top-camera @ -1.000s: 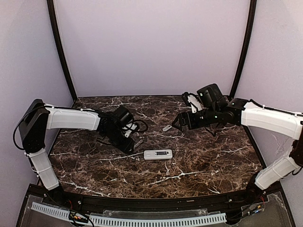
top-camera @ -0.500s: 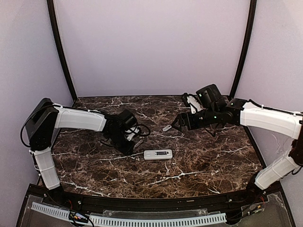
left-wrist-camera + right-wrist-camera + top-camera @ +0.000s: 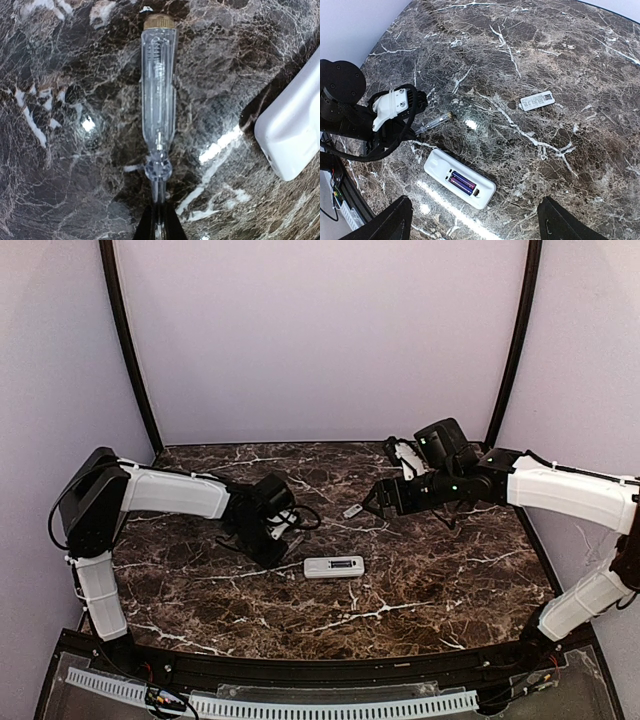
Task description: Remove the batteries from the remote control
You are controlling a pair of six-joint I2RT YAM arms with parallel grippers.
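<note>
- Gripping a clear-handled screwdriver point(image 3: 159, 100) by its thin metal shaft, the left end effector point(image 3: 159, 226) is clamped tight. The handle points away from it, low over the counter point(image 3: 450, 580). Can't tell if the handle actually touches.
- The right end effector point(image 3: 376, 500) hangs with fingers spread wide and nothing in them, toward the far edge around the middle.
- The remote control point(image 3: 460, 183) lies back-up roughly mid-counter, a bit closer to the near edge, with one end just beside that screwdriver. Its recess is uncovered and the batteries point(image 3: 461, 182) sit in it side by side.
- The cover piece point(image 3: 537, 101) is well apart from it, out toward the far edge.
- My guess on handling: the batteries are light, hard, smooth and round, so they'll roll or squirt out of a sloppy pinch. I'd lever one end up first, then pinch across the middle.
- The remote looks light and slick too, and would probably skate on this glossy counter. Pin it by its long edges, away from the recess.
</note>
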